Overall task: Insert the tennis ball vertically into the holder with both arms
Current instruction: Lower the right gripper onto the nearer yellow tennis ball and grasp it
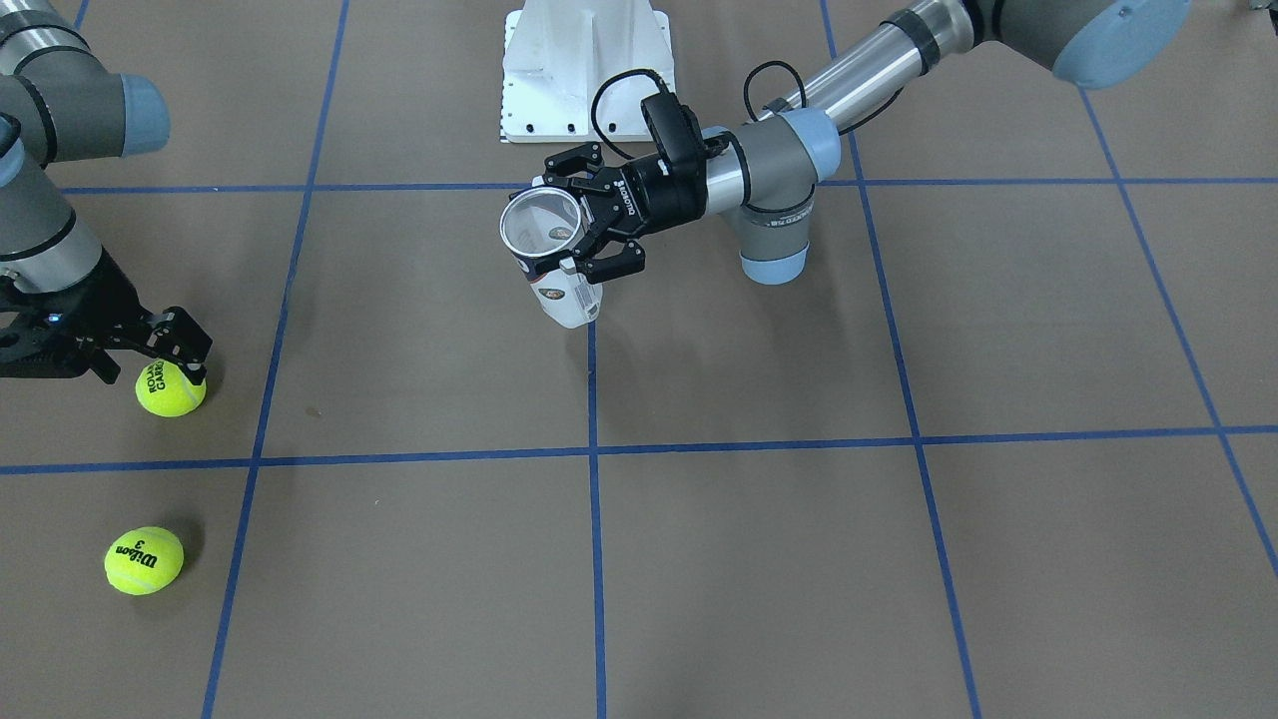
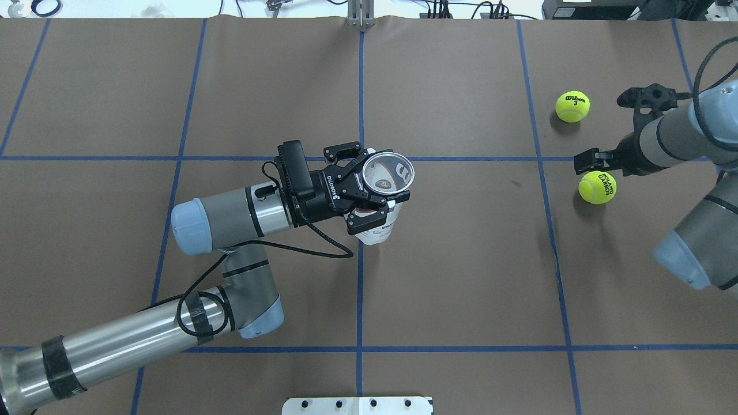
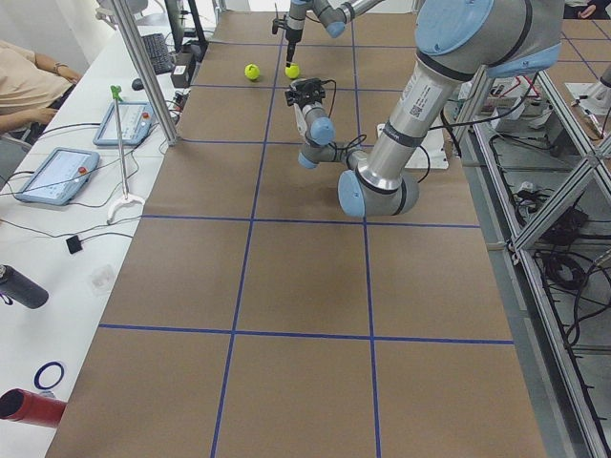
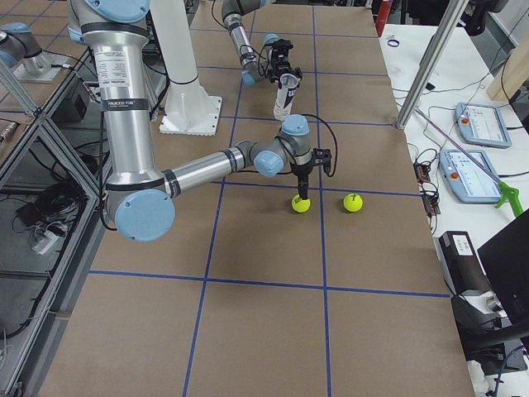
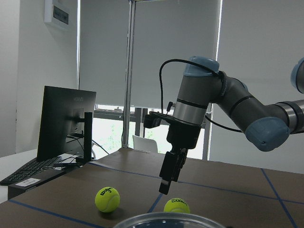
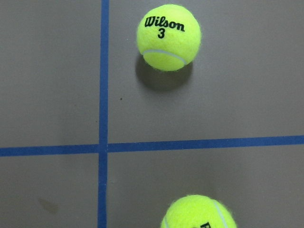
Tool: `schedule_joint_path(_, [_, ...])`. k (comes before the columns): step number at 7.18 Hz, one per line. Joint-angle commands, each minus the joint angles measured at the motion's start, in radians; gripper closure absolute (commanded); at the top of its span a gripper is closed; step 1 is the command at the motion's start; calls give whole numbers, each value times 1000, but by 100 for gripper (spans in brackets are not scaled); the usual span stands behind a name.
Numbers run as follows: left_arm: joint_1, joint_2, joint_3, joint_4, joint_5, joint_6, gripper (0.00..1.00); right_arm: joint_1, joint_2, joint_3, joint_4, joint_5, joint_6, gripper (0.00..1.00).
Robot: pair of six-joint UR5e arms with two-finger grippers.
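The clear tube holder [image 1: 571, 300] is held upright in the air near the table's middle, its silver-rimmed mouth [image 2: 387, 173] open upward. My left gripper [image 2: 369, 184] is shut on it just below the rim, also seen from the front [image 1: 564, 215]. A yellow Roland Garros tennis ball [image 2: 597, 187] lies on the table. My right gripper [image 1: 150, 374] points down, open, its fingers straddling just above this ball; it also shows in the left wrist view [image 5: 165, 187]. A second ball, a Wilson 3 [image 2: 572, 106], lies beyond it [image 6: 168, 37].
The white pedestal base [image 1: 584, 70] stands at the robot's edge of the table, behind the tube. Blue tape lines [image 1: 593, 449] cross the brown table. Tablets and an operator [image 3: 29, 81] are at the far side bench.
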State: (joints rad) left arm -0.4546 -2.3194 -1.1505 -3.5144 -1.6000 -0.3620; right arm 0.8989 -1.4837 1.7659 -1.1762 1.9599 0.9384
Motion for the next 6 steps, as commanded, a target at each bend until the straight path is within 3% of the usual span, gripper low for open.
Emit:
schedule_joint_path(1, [2, 0, -2, 0, 0, 0, 42, -17, -20, -57, 90, -18, -6, 0])
schedule_joint_path(2, [1, 0, -2, 0, 0, 0, 42, -20, -18, -92, 154, -18, 2, 0])
schedule_joint_path(5, [2, 0, 0, 0, 0, 0, 42, -40, -17, -132, 165, -32, -3, 1])
schedule_joint_path(6, [4, 0, 0, 0, 0, 0, 42, -40, -17, -132, 165, -35, 5, 42])
